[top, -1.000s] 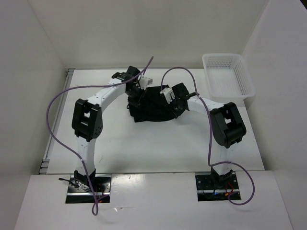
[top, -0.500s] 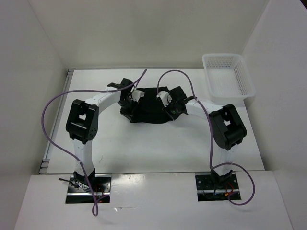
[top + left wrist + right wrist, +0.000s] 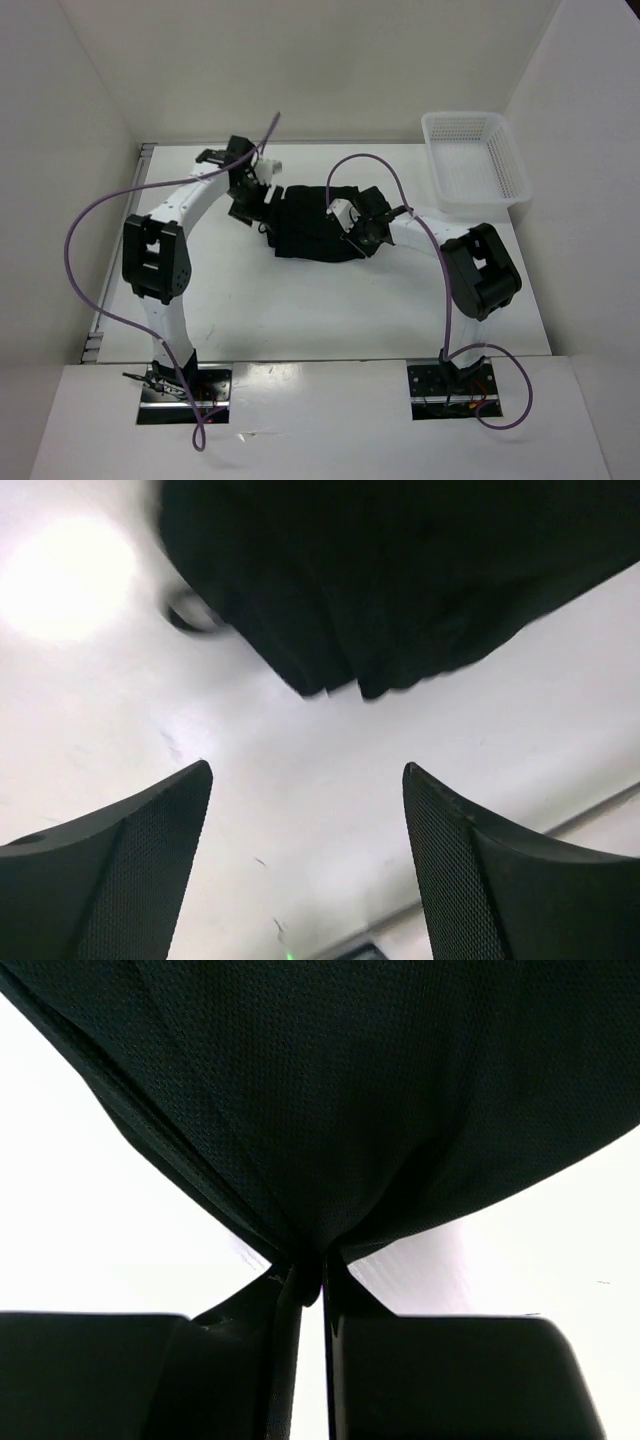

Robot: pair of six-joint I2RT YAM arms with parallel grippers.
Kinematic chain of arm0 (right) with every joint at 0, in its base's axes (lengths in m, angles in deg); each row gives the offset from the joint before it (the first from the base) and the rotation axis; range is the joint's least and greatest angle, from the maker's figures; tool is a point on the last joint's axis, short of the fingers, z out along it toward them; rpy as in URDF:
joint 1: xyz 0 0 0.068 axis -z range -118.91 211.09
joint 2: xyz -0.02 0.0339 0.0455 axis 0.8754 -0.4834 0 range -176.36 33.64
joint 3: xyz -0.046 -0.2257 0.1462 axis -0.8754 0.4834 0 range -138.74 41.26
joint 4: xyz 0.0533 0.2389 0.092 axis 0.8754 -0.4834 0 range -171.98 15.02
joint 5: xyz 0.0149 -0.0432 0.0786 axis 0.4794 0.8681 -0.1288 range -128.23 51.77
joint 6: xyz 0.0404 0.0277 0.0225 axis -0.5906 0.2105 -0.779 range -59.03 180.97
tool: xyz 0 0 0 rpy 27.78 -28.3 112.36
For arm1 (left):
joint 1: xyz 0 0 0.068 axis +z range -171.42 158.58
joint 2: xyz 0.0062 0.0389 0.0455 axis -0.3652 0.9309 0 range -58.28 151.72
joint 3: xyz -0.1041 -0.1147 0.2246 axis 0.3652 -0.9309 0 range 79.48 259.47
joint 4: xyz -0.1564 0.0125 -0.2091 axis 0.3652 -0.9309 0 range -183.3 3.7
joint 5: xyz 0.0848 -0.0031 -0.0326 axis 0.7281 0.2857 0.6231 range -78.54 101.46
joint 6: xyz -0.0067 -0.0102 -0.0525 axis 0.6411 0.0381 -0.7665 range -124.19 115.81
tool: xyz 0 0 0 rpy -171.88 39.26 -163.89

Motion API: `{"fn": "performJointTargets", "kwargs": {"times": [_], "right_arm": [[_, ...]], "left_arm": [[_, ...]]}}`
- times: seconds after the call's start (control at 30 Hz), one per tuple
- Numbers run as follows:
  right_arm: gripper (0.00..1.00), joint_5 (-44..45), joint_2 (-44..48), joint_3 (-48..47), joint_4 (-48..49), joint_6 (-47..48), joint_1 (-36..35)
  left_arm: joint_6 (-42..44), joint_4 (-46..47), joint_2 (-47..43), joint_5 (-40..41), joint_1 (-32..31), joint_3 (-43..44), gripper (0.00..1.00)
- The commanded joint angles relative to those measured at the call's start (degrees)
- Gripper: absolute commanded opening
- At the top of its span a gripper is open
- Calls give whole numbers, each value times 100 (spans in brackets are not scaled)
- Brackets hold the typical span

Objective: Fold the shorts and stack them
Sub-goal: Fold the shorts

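Note:
The black shorts (image 3: pixel 305 228) lie bunched in a folded heap at the middle of the white table. My left gripper (image 3: pixel 250 205) hovers just left of the heap, open, with only bare table between its fingers; in the left wrist view the shorts (image 3: pixel 400 570) lie ahead of the fingertips (image 3: pixel 190 785), a drawstring loop (image 3: pixel 190 615) at their left corner. My right gripper (image 3: pixel 352 232) is at the heap's right side. In the right wrist view it (image 3: pixel 310 1285) is pinched shut on a fold of the shorts (image 3: pixel 340 1090), the fabric fanning up from the jaws.
A white mesh basket (image 3: pixel 476 160) stands at the back right corner of the table. White walls enclose the table on three sides. Purple cables arc over both arms.
My left gripper has let go of the shorts, opened wide and drawn back to the left. The right gripper has closed on the fabric and has shifted slightly toward me.

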Motion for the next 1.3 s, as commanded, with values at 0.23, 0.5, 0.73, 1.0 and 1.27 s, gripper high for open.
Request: {"fn": "performJointTargets", "kwargs": {"times": [0.23,0.5,0.73,1.0,1.27], "right_arm": [[25,469,127,36,77,295,37],[42,522,127,36,78,295,37],[28,663,22,36,139,295,37],[7,680,22,-26,139,549,37],[29,909,127,308,192,735,37]], "left_arm": [[19,288,1211,-734,259,2093,88],[19,535,1873,-803,197,2525,85],[19,263,2040,-1700,197,2788,48],[19,429,2031,-1639,258,2945,4],[19,509,2488,-1489,654,3281,21]]}}
